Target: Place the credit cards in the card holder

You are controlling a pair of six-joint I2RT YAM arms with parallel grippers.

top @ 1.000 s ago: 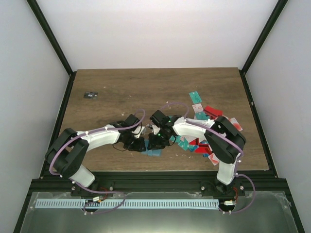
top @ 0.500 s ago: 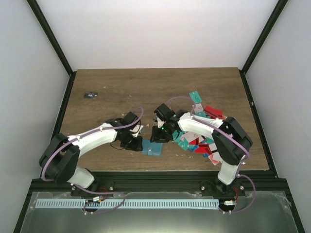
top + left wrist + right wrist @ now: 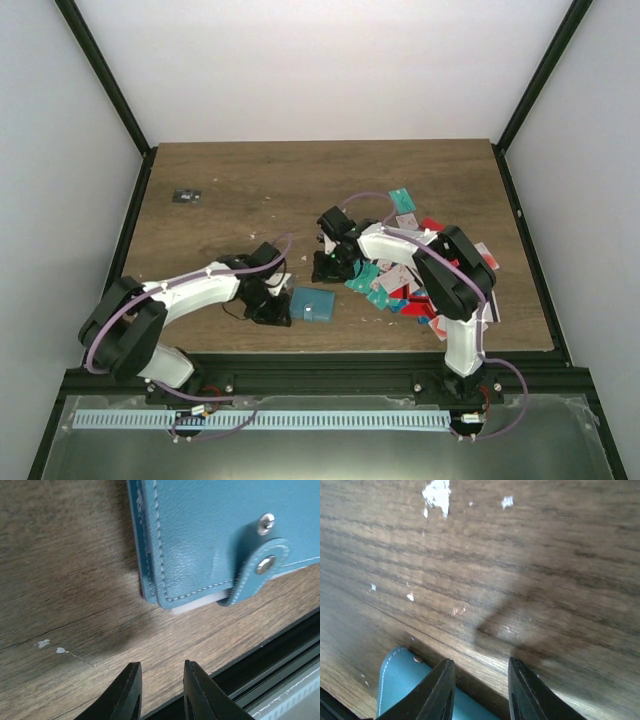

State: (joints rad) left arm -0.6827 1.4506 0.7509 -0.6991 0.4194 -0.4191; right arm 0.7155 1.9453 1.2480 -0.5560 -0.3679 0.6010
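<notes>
**Beside the holder, both pairs of fingers ajar and empty**

Left of the holder, the left fingers sit low over the desk, tips aimed at its left edge. Their wrist view shows the two tips a narrow gap apart, with bare wood between them and nothing gripped. The holder's corner lies just ahead of them, untouched.

The holder lies flat on the desk, folded, with its blue stitched outer face up. A strap with two metal snaps wraps over one edge. A white sliver pokes out from under that edge beside the strap; whether it is a card I cannot tell.

Just past the holder's far edge, the right fingers hang over the desk. In their wrist view the tips stand a little apart and hold nothing. Ahead of them are only wood grain and a few white flecks. A blue corner of the holder shows low in that view, beside one tip. Whether these tips touch the wood I cannot tell.

Right of the holder, the cards lie in a loose overlapping heap, mostly teal with red and white among them, spreading away toward the far right. The nearest ones lie near the holder's far-right corner but apart from it.

Far to the left of the holder, well apart, sits a small black object.
</notes>
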